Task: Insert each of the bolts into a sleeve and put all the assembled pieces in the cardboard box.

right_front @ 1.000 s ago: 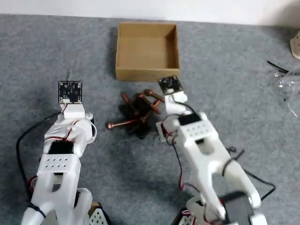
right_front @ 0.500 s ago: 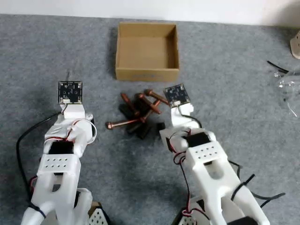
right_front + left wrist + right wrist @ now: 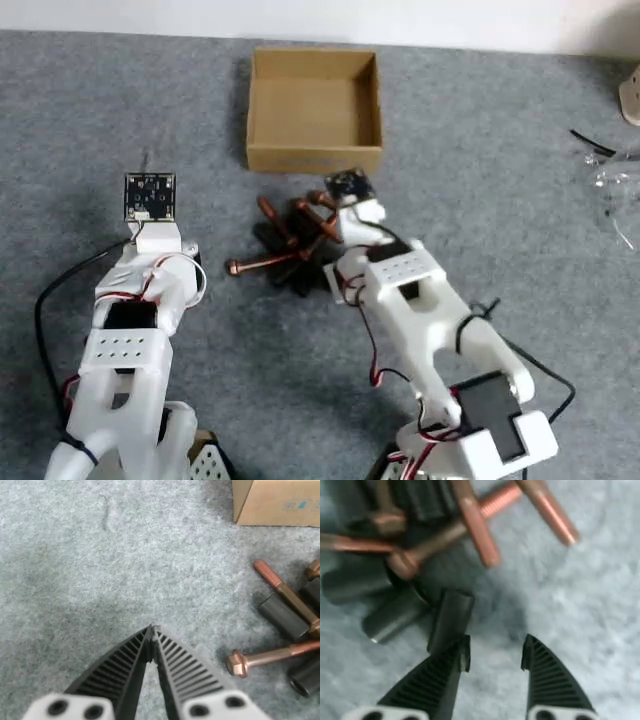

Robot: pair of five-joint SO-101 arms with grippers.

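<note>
Right claw (image 3: 495, 652): spread, nothing between the fingers. It sits at the right edge of the heap, centre of the high view, just below the cardboard box (image 3: 313, 158) at top centre.

Heap: copper bolts (image 3: 262, 264) lie crossed over black sleeves (image 3: 300, 282), all on the grey surface (image 3: 500, 200) outside the box. Can't tell if any bolt is seated in a sleeve.

One loose sleeve (image 3: 451, 620) lies end-on at one of my right fingertips (image 3: 462, 652), outside the gap. Touching or just short, can't tell.

Left claw (image 3: 151, 630): pressed together, holding nothing, over bare surface at left centre of the high view. The nearest bolt (image 3: 270, 656) has its flanged head pointing toward it, near but apart.
</note>
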